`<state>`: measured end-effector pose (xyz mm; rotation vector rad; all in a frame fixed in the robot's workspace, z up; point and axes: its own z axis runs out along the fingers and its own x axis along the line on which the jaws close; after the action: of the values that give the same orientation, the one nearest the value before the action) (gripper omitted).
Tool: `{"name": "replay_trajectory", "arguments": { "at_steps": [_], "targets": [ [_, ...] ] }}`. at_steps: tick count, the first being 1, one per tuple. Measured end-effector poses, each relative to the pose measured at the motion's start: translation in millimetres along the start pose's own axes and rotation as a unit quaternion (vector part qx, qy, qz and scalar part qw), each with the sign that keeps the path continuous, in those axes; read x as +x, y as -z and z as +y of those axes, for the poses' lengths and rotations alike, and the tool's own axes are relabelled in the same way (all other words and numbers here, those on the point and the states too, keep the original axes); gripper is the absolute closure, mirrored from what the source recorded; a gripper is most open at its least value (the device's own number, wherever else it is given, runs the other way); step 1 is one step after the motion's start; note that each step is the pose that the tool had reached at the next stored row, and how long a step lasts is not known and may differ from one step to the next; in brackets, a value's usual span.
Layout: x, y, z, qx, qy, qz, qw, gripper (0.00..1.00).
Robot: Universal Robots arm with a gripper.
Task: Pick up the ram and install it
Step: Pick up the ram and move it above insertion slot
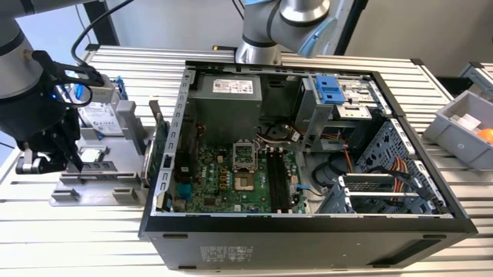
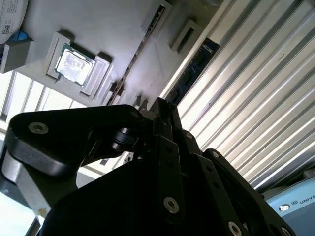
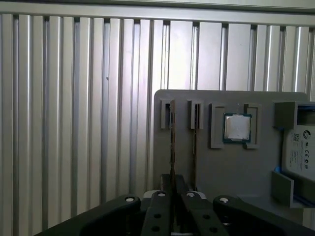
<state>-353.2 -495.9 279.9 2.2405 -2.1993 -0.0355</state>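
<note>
A black two-fingered gripper (image 1: 74,165) on a robot arm reaches down over a flat grey plastic parts tray (image 1: 66,197). The tray lies on a ribbed aluminium tabletop (image 1: 77,245), towards the tabletop's edge at the exterior view's left, just beside an open black desktop computer case (image 1: 308,234).

In the first wrist view the long, thin ram stick (image 3: 172,147) is held on its edge above a narrow slot. This slot is the one nearest the tray's outer edge, on the side farthest from a silver hard drive (image 3: 298,152). The gripper's fingers are drawn almost together, with the ram's thin edge caught between them. The ram is out of its slot.

A small square silver processor chip (image 3: 237,128) sits in a recess between the slots and the hard drive. A green motherboard (image 1: 223,184) lies inside the case.
</note>
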Motion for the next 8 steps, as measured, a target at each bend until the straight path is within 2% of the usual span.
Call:
{"name": "replay_trajectory", "arguments": {
  "at_steps": [8],
  "targets": [
    [0.0,0.1,0.0,0.0015,0.000,0.0002,1.00000,1.00]
  ]
}}
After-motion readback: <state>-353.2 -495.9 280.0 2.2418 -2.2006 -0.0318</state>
